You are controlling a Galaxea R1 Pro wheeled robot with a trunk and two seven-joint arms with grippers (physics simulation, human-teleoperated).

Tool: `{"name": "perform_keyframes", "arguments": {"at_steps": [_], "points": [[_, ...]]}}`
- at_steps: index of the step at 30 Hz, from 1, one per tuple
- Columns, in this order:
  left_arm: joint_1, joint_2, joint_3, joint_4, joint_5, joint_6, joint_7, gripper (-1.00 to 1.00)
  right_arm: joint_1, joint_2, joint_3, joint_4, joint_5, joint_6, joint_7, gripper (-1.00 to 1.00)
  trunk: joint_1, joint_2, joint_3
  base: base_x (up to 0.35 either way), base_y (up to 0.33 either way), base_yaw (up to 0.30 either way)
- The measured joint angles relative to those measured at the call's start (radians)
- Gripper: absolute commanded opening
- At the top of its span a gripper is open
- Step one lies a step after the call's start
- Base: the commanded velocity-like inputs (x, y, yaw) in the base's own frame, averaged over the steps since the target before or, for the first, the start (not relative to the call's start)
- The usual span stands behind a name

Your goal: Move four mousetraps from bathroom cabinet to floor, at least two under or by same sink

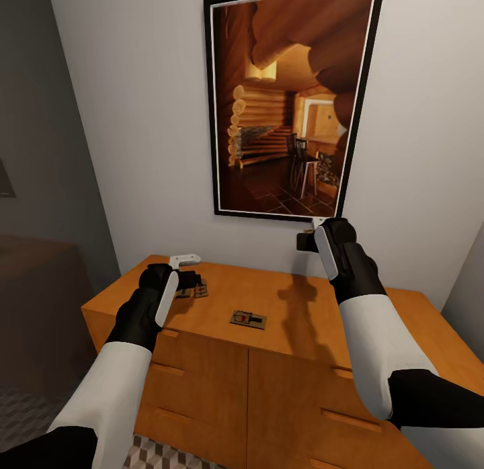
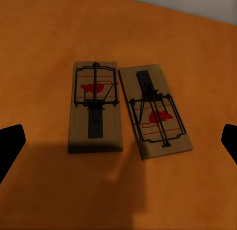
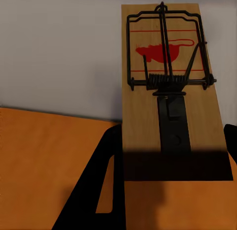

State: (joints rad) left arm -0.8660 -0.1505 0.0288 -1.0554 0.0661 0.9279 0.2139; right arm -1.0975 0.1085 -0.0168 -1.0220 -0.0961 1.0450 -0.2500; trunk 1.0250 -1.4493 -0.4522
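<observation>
Right hand [image 1: 310,240] grips one trap [image 3: 173,91] above the cabinet [image 1: 282,308]; left hand [image 1: 180,281] spread wide over two traps [image 2: 128,109]; none floored yet.

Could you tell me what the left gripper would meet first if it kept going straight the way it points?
Most likely the two mousetraps lying side by side on the cabinet top; the left gripper points down at them, open, with nothing in between.

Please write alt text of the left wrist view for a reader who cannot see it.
Two mousetraps lie flat side by side on the orange cabinet top, one slightly angled. The open left gripper hovers above them, its dark fingertips at the picture's edges.
</observation>
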Motion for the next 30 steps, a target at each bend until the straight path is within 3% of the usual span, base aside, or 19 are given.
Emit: {"name": "perform_keyframes", "arguments": {"at_steps": [7, 14, 18, 19, 21, 22, 24, 25, 30], "points": [[0.0, 0.001, 0.0, 0.004, 0.0, 0.0, 0.0, 1.0, 0.0, 0.007, 0.005, -0.002, -0.014, 0.0, 0.014, -1.0, 0.0, 0.0, 0.0, 0.0, 0.0, 0.0], [0.0, 0.001, 0.0, 0.007, 0.0, 0.0, 0.0, 1.0, 0.0, 0.007, 0.021, -0.003, -0.075, -0.001, 0.062, -1.0, 0.0, 0.0, 0.0, 0.0, 0.0, 0.0], [0.0, 0.001, 0.0, 0.008, 0.0, 0.0, 0.0, 1.0, 0.0, 0.005, 0.091, -0.003, -0.112, -0.001, 0.085, -1.0, 0.0, 0.0, 0.0, 0.0, 0.0, 0.0], [0.0, 0.001, 0.0, 0.008, 0.0, 0.0, 0.0, 1.0, 0.0, 0.004, 0.129, -0.003, -0.135, -0.002, 0.096, -1.0, 0.0, 0.0, 0.0, 0.0, 0.0, 0.0], [0.0, 0.002, 0.0, 0.009, 0.0, 0.0, 0.0, 1.0, 0.0, 0.003, 0.168, -0.004, -0.155, -0.001, 0.11, -1.0, 0.0, 0.0, 0.0, 0.0, 0.0, 0.0], [0.0, 0.002, 0.0, 0.009, 0.0, 0.0, 0.0, 1.0, 0.0, 0.002, 0.199, -0.004, -0.189, -0.002, 0.129, -1.0, 0.0, 0.0, 0.0, 0.0, 0.0, 0.0], [0.0, 0.002, 0.0, 0.009, 0.001, 0.0, 0.0, 1.0, 0.0, 0.0, 0.224, -0.004, -0.218, -0.001, 0.15, -1.0, 0.0, 0.0, 0.0, 0.0, 0.0, 0.0], [0.0, 0.002, 0.0, 0.009, 0.001, 0.0, 0.0, 1.0, 0.0, -0.002, 0.242, -0.005, -0.251, -0.001, 0.165, -1.0, 0.0, 0.0, 0.0, 0.0, 0.0, 0.0], [0.0, 0.003, 0.0, 0.01, 0.003, -0.001, 0.0, 1.0, 0.0, -0.029, 0.269, -0.005, -0.307, -0.001, 0.191, -1.0, 0.0, 0.0, 0.0, 0.0, 0.0, 0.0]]}}
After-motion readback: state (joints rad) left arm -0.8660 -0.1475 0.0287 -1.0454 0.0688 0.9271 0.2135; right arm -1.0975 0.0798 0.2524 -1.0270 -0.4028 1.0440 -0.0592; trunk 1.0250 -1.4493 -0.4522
